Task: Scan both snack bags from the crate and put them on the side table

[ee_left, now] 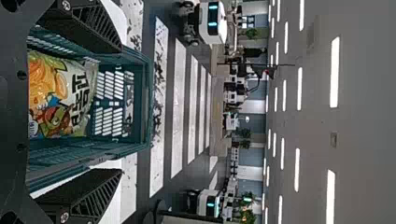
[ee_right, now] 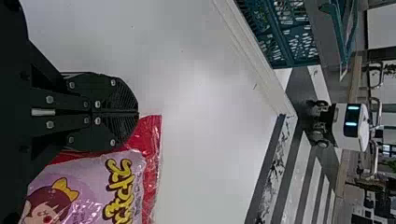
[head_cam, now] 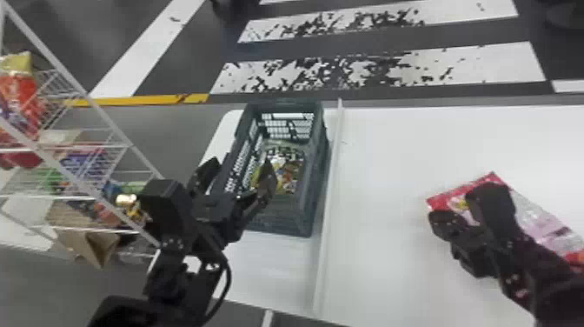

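Observation:
In the head view my left gripper point(head_cam: 240, 174) stands open over the near left side of the dark green crate point(head_cam: 319, 174); a yellow-green snack bag point(head_cam: 284, 167) lies inside. The left wrist view shows the left gripper point(ee_left: 122, 109) with its fingers wide apart, the crate point(ee_left: 148, 100) and bag point(ee_left: 60, 95) beyond them, nothing gripped. On the white table point(head_cam: 391, 143), my right gripper point(head_cam: 438, 217) is at the left end of a red and pink snack bag point(head_cam: 528, 213). From the right wrist, the gripper point(ee_right: 138, 112) appears shut, fingertips together, beside the bag's corner point(ee_right: 149, 140).
A raised white rail point(head_cam: 330, 195) runs between crate and table surface. At the left stands a white wire rack point(head_cam: 108, 126) holding several packaged goods, close to the left arm. Striped floor point(head_cam: 373, 74) lies beyond the tables.

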